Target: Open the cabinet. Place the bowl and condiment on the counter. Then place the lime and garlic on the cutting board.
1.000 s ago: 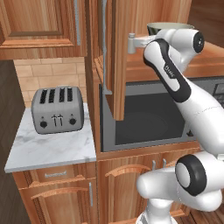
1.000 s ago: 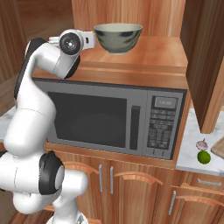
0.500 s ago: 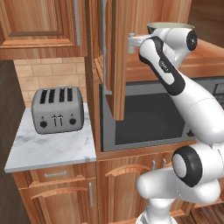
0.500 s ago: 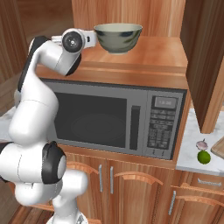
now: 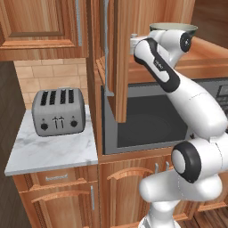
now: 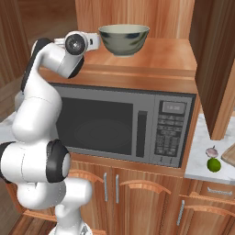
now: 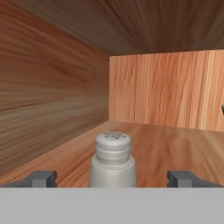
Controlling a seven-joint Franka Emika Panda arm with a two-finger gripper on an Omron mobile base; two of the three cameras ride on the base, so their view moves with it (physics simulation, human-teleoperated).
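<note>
Hand view: condiment (image 7: 113,159) between spread fingers (image 7: 40,179).

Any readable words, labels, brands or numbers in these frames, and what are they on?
None can be read.
microwave: its display and keypad markings are too blurred to read.
toaster: small front marks, no legible text.
condiment: plain, no label.
bowl: plain, no label.

I am counting one bowl (image 6: 124,39), one condiment (image 7: 113,159), one lime (image 6: 213,165), one garlic (image 6: 211,152), one toaster (image 5: 59,111), and one microwave (image 6: 124,124).
</note>
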